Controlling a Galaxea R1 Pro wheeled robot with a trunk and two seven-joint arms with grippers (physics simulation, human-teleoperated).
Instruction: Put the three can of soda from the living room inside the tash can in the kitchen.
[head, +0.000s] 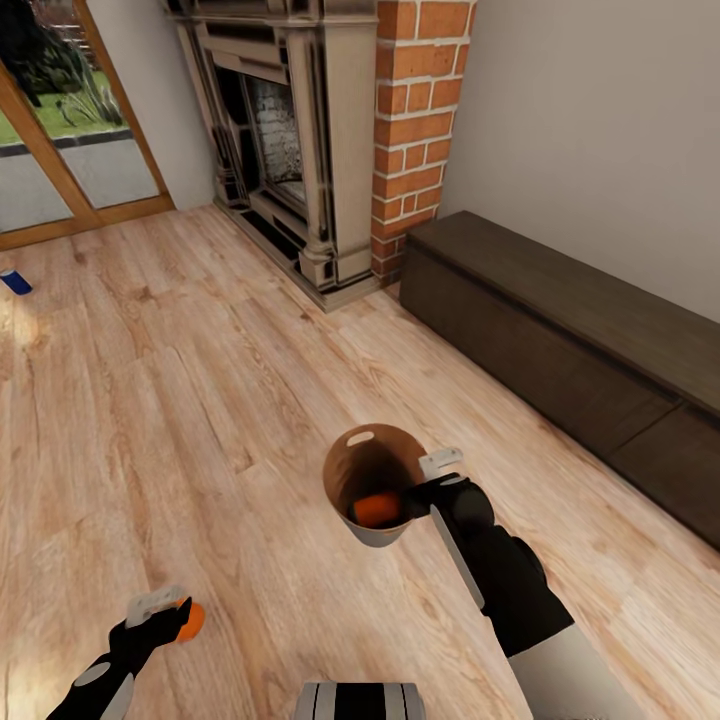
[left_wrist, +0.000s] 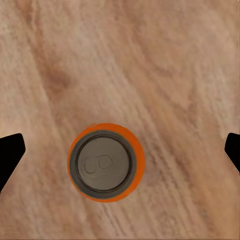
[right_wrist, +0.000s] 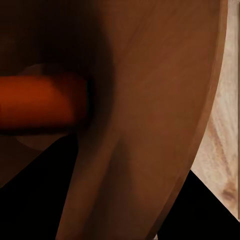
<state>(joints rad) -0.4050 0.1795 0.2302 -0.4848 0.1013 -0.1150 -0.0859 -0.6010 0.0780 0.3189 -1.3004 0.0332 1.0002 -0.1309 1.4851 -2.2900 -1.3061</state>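
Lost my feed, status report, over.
Right end effector grips bin rim; orange can inside. Left end effector open over second orange can. Blue can far off.

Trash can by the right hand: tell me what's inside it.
Inside the trash can lies one orange soda can on its side. The right hand at the rim hides part of the can and the bin's bottom.
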